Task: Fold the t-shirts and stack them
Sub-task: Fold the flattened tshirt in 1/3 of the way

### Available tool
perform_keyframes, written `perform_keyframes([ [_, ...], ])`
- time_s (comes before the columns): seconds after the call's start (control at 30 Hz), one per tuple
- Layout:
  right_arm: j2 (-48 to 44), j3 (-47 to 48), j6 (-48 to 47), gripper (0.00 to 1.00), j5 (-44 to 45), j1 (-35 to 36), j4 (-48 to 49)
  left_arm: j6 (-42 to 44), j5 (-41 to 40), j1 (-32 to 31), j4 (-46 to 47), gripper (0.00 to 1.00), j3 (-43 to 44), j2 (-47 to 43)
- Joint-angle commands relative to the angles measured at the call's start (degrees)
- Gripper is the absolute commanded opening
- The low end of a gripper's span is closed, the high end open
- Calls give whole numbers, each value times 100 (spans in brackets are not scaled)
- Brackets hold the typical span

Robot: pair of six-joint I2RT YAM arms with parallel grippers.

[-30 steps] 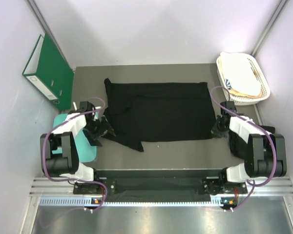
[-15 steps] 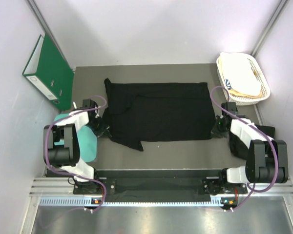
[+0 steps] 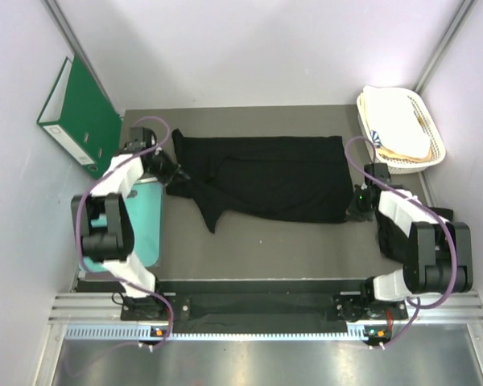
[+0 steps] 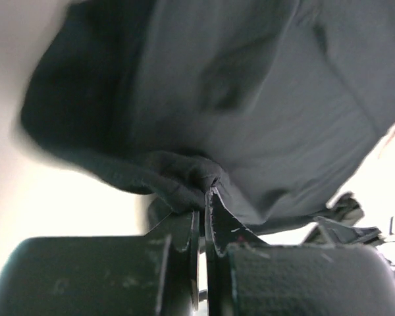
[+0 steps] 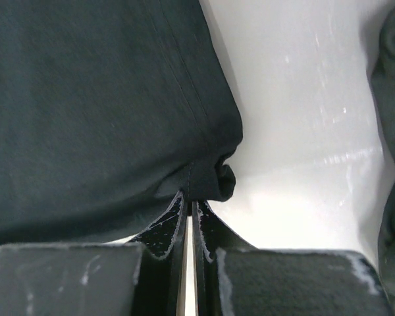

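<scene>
A black t-shirt (image 3: 266, 177) lies spread across the grey table (image 3: 290, 249), its near-left part bunched into a hanging point. At the shirt's left edge my left gripper (image 3: 174, 174) is shut on a fold of the cloth. The left wrist view shows that gripper (image 4: 205, 197) pinching the fold, with the t-shirt (image 4: 263, 99) draped beyond it. My right gripper (image 3: 355, 205) is shut on the shirt's near-right corner. Seen from the right wrist, the gripper (image 5: 189, 201) holds the hemmed corner of the t-shirt (image 5: 85, 99).
A green binder (image 3: 76, 117) leans at the far left. A white basket (image 3: 402, 129) with cream cloth stands at the far right. A teal mat (image 3: 145, 229) lies under the left arm. More dark cloth (image 5: 392, 131) shows at the right edge of the right wrist view.
My left gripper shut on the shirt's left edge and moved toward the far side, pulling the near-left cloth with it. The shirt's near edge shifted back. The right gripper stayed shut on its corner.
</scene>
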Motion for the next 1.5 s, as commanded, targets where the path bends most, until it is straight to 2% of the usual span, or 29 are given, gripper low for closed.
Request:
perform_keyframes([
  [0.0, 149, 380, -78, 0, -14, -15, 335, -398, 754, -133, 824, 0, 942, 1120],
  [0.03, 176, 389, -96, 0, -22, -6, 361, -415, 912, -177, 896, 8, 1128, 1306],
  [0.07, 202, 389, -87, 0, -31, -6, 388, -459, 1035, -186, 957, 59, 1295, 1473],
  [0.1, 228, 371, -96, 0, -31, -6, 405, -459, 1185, -204, 967, 74, 1636, 1745],
  [0.2, 290, 362, -104, 1, -66, -15, 441, -214, 880, -257, 783, 97, 1886, 1609],
  [0.27, 299, 362, -113, 1, -102, -6, 441, -82, 677, -283, 817, 98, 1659, 1231],
  [0.4, 246, 327, -105, 1, -137, -6, 458, 41, 413, -283, 686, 98, 537, 46],
  [0.5, 264, 318, -131, 1, -189, -15, 467, 15, 220, -292, 633, 93, -412, -771],
  [0.6, 272, 336, -192, 1, -225, -15, 449, -90, 123, -440, 641, 81, -1265, -1442],
  [0.63, 264, 345, -210, 1, -251, -15, 441, -142, 131, -467, 641, 74, -1461, -1547],
  [0.67, 281, 354, -236, 1, -260, -23, 432, -187, 88, -494, 633, 73, -1785, -1670],
  [0.83, 325, 397, -315, 1, -330, -15, 423, -397, -211, -1099, 975, 73, -2394, -1690],
  [0.93, 352, 415, -333, 1, -383, -23, 423, -477, -457, -1425, 1212, 74, -2526, -1347],
  [1.2, 158, 319, -342, 2, -462, -15, 406, -512, -905, -1663, 1678, 73, -2351, -442],
  [1.3, 62, 204, -342, 2, -480, -23, 423, -530, -1318, -1672, 1731, 69, -2245, -266],
  [1.4, -44, 99, -351, 2, -506, -23, 432, -460, -1486, -1672, 1714, 33, -2140, -195],
  [1.43, -70, 73, -351, 2, -506, -23, 423, -416, -1521, -1672, 1627, 0, -2087, -204],
  [1.47, -105, 64, -377, 2, -506, -23, 406, -415, -1712, -1680, 1460, 0, -1939, -300],
])
